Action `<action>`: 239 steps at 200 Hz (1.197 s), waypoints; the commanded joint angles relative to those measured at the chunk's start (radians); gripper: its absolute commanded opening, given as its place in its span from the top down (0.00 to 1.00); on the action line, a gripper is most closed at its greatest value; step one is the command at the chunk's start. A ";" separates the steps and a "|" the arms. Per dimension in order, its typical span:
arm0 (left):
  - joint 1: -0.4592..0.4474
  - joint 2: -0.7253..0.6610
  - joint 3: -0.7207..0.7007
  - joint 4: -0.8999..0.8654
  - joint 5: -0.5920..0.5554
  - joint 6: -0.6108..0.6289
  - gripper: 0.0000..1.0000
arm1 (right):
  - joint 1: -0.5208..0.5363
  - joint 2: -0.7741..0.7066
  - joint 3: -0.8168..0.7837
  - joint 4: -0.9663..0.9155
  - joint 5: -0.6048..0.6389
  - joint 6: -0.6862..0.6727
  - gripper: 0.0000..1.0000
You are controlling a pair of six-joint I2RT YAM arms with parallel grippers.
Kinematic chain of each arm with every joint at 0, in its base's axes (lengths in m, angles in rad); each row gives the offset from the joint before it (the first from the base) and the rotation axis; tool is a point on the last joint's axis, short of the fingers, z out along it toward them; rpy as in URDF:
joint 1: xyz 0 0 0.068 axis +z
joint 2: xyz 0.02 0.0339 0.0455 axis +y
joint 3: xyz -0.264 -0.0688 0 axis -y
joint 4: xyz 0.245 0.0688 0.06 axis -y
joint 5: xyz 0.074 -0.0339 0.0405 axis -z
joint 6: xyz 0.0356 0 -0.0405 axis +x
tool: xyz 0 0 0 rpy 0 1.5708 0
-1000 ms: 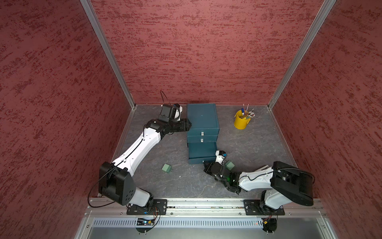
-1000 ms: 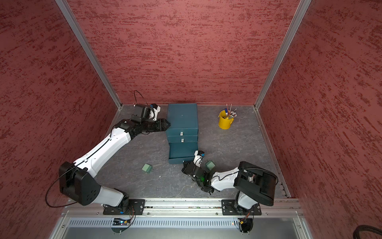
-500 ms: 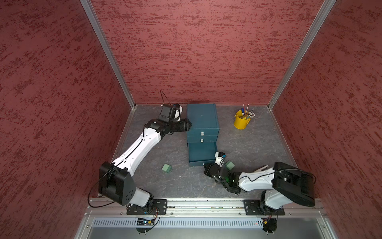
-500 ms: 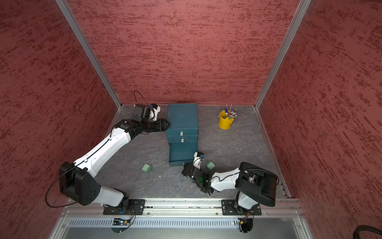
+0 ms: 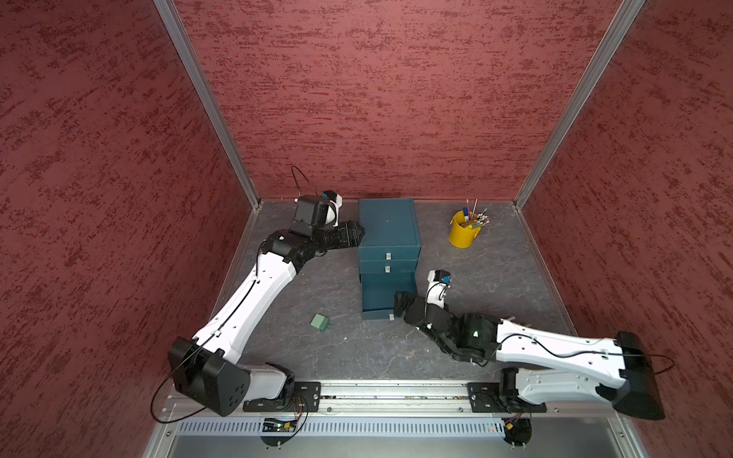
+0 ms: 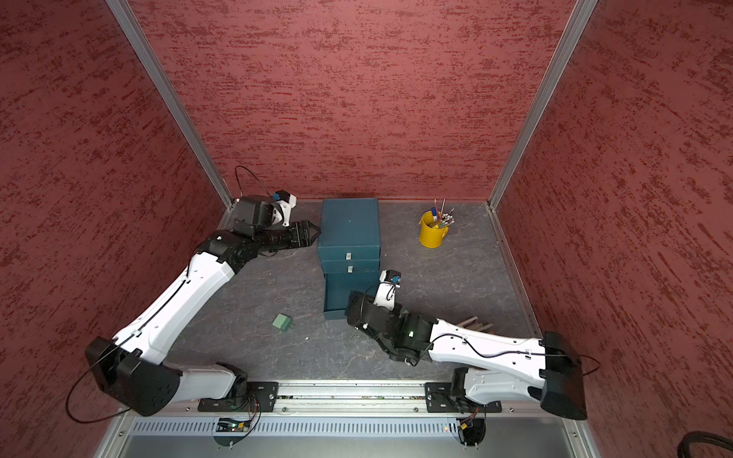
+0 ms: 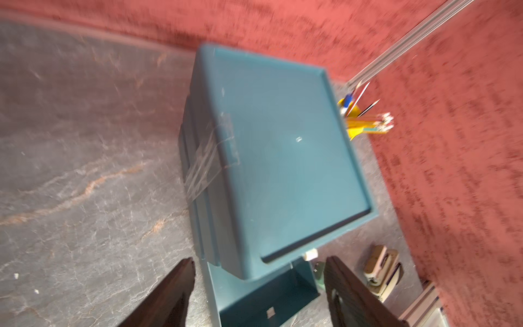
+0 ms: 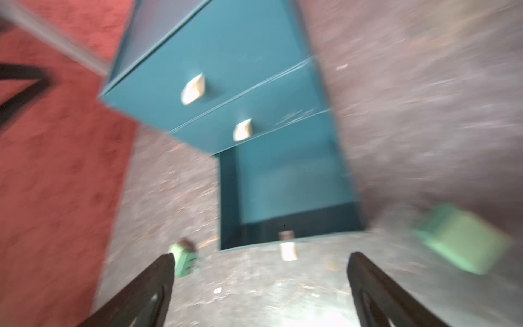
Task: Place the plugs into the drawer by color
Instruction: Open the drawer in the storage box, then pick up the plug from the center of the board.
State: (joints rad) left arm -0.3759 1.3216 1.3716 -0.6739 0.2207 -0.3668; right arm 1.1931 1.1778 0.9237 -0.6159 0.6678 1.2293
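The chest [image 5: 388, 222] is standing at the far middle of the grey floor [image 5: 341, 357], with its bottom drawer [image 5: 378, 293] sticking out toward the near side. The two drawers above it are sitting flush. The right claw [image 8: 261, 256] is hovering well above the drawer's near right corner with its fingers spread wide and gripping nothing. In both top views the arm is covering that corner. One green plug [image 5: 319, 321] is lying on the floor just left of the open drawer, apart from it. A second green plug [image 8: 464, 240] is showing partly in the left wrist view and fully in the right one – badly smeared, off to the drawer's right – and is hiding under the arm from above. The drawer's inside is looking blurred and shadowed, so its contents are hard to judge. The left claw [image 5: 359, 233] is hanging released beside the chest's upper left edge; whether it is touching is unclear. A yellow bucket [image 5: 460, 234] is standing far right, and a pale object [image 6: 476, 323] is peeking out behind the right arm – too cut off to name.
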 commanded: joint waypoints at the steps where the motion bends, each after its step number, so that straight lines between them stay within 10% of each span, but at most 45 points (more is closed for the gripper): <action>1: -0.002 -0.093 0.042 -0.020 -0.064 -0.045 0.23 | -0.113 0.046 0.108 -0.609 0.102 0.100 0.01; 45: -0.003 -0.324 -0.045 -0.109 -0.332 -0.137 0.17 | -0.284 0.001 0.126 -0.638 0.096 -0.036 0.02; 88: -0.001 -0.498 -0.261 -0.313 -0.478 -0.222 0.14 | -0.583 -0.111 -0.026 -0.303 -0.354 -0.323 0.02; 130: -0.023 -0.590 -0.547 -0.375 -0.360 -0.381 0.17 | -0.587 0.017 0.010 -0.332 -0.371 -0.377 0.04; 184: -0.276 -0.524 -0.633 -0.431 -0.517 -0.600 0.17 | -0.586 -0.001 -0.061 -0.300 -0.413 -0.376 0.03; 239: -0.239 -0.427 -0.757 -0.251 -0.456 -0.637 0.09 | -0.586 -0.094 -0.096 -0.312 -0.390 -0.355 0.02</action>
State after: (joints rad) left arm -0.6533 0.8459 0.6392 -1.0309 -0.2440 -0.9745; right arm 0.6106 1.1213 0.8364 -0.9371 0.2756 0.8837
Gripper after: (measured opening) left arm 0.900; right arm 0.983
